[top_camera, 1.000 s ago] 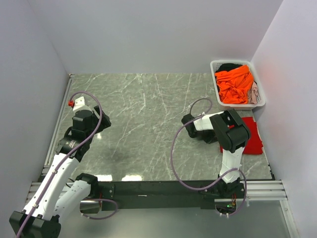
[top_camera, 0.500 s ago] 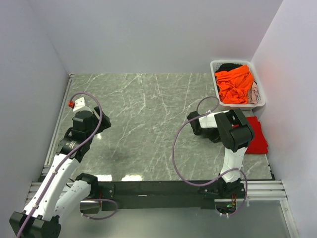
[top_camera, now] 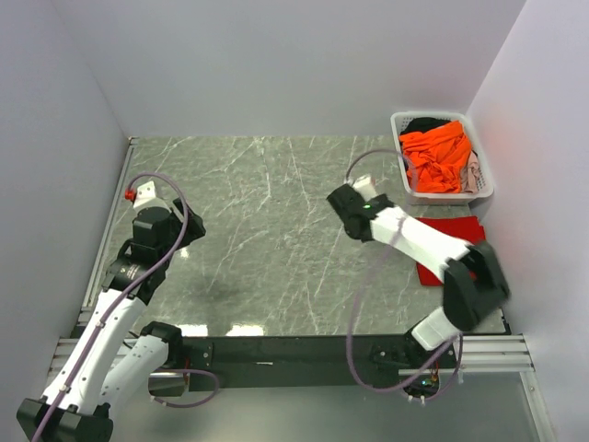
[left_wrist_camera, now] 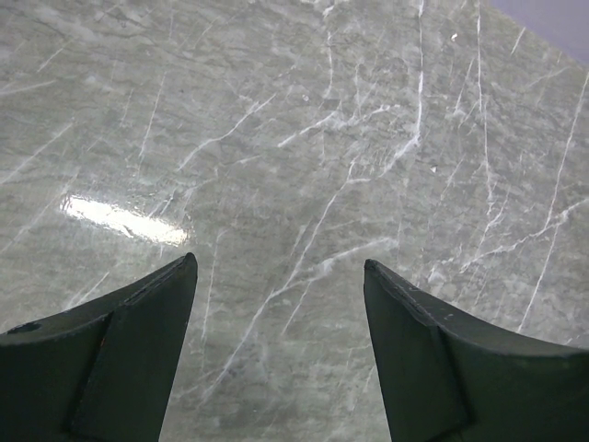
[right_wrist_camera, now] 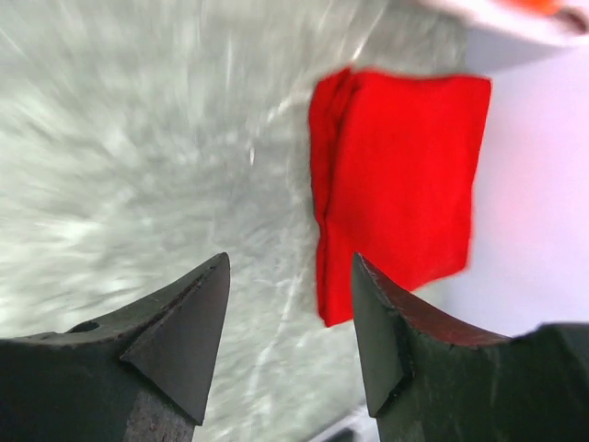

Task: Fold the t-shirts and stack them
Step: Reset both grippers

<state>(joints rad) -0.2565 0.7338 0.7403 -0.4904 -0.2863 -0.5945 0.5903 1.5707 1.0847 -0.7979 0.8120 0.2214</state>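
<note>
A bright red t-shirt lies folded flat on the marble table at the right, near the wall; it also shows in the right wrist view. My right gripper hangs open and empty over the table, left of the red shirt and apart from it. A crumpled orange t-shirt fills the white basket, with a dark one behind it and a pale one at its right side. At the table's left, my left gripper is open over bare marble.
The basket stands at the far right corner against the right wall. White walls close in the table on the left, back and right. A purple cable loops off each arm. The right arm's elbow hangs over the red shirt's near edge.
My right gripper has opened, letting go of the red shirt, and swung left and away from it. The folded shirt still lies partly under the right arm. The left arm has not moved.
</note>
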